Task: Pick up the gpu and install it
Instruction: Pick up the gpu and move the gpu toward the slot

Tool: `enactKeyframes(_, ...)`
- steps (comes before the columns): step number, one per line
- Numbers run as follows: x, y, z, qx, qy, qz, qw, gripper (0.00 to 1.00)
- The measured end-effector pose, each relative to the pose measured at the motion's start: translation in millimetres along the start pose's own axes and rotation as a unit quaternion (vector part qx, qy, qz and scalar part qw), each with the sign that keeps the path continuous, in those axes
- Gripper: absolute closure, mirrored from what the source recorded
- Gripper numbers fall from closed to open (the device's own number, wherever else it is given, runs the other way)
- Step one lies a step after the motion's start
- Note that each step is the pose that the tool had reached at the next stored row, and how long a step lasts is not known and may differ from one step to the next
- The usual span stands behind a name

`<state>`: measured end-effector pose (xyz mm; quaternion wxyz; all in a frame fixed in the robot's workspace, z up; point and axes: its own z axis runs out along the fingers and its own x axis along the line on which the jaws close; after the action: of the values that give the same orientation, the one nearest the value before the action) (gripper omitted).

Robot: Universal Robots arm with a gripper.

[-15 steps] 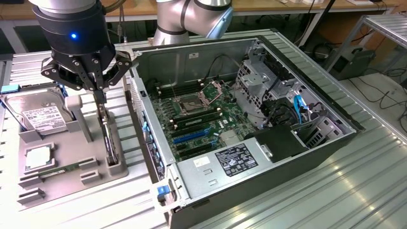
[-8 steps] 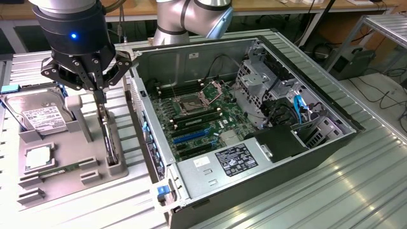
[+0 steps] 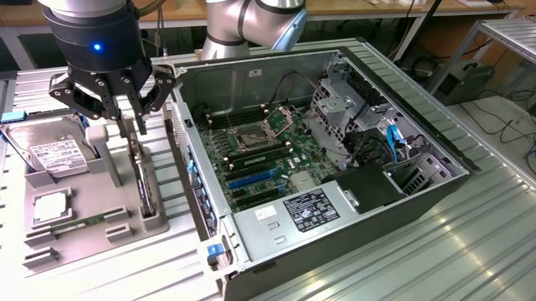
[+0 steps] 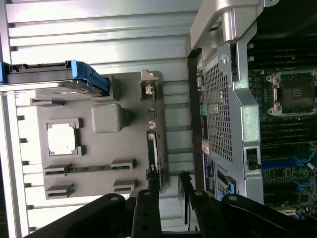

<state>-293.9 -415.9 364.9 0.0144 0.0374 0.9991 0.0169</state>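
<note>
The claw (image 3: 135, 133) (image 4: 168, 181) hangs over the gpu (image 3: 147, 188) (image 4: 153, 148) with its jaws parted and nothing between them. In the wrist view one fingertip (image 4: 151, 184) lines up with the card's edge, and the other sits out over the gap between the tray and the case. I cannot tell whether either finger touches the card.

The gpu stands on edge in a long slot along the side of the grey tray (image 3: 113, 172) (image 4: 99, 151) that faces the case. It is a thin dark card, with its pale bracket (image 4: 148, 89) at the end away from the fingers.

The other parts lie on the same tray, on the side away from the case:
- The hard drive (image 3: 50, 150) (image 4: 39, 74) with its white label.
- The cpu (image 3: 50, 207) (image 4: 62, 139) in a square pocket.
- The memory stick (image 3: 80, 222) (image 4: 89, 168), lying flat between small posts.

Just beside the tray, on the exterior view's right, stands the open case (image 3: 251, 81) — its perforated rear panel (image 4: 220, 114) rises close to the gpu slot. Inside it the motherboard (image 3: 268, 157) (image 4: 287, 148) lies bare, with an open socket (image 3: 251, 138) (image 4: 294, 94) and blue slots (image 3: 251, 179) (image 4: 287, 161). The power supply (image 3: 302, 210) is at the near end, and a drive cage (image 3: 343, 119) with cables is on the far side. Tray and case both rest on a ribbed metal table (image 3: 418, 251) (image 4: 99, 39).
</note>
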Motion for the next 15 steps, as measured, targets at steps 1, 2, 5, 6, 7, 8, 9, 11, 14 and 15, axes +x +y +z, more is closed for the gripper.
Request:
enactKeyframes(1, 0.0, 0.0, 0.0, 0.0, 0.0, 0.0, 1.0, 0.7)
enactKeyframes(2, 0.0, 0.0, 0.0, 0.0, 0.0, 0.0, 1.0, 0.7)
enactKeyframes(5, 0.0, -0.1, 1.8, -0.0001, -0.0006, 0.0, 1.0, 0.7)
enactKeyframes(6, 0.1, -0.2, 3.5, 0.0, -0.0005, 0.0, 1.0, 0.7)
enactKeyframes(7, 0.6, -0.2, 5.2, 0.0, -0.0005, 0.0, 1.0, 0.7)
enactKeyframes(8, 1.0, -0.3, 7.1, 0.0, -0.0005, 0.0, 1.0, 0.7)
enactKeyframes(9, 1.6, -0.4, 9.3, 0.0, -0.0006, 0.0, 1.0, 0.7)
enactKeyframes(11, 2.6, -0.7, 12.6, 0.0, -0.0006, 0.0, 1.0, 0.68)
enactKeyframes(14, 4.7, -2.4, 18.0, 0.0, -0.0006, 0.0, 1.0, 0.62)
enactKeyframes(15, 5.6, -3.0, 19.8, 0.0, -0.0006, 0.0, 1.0, 0.62)
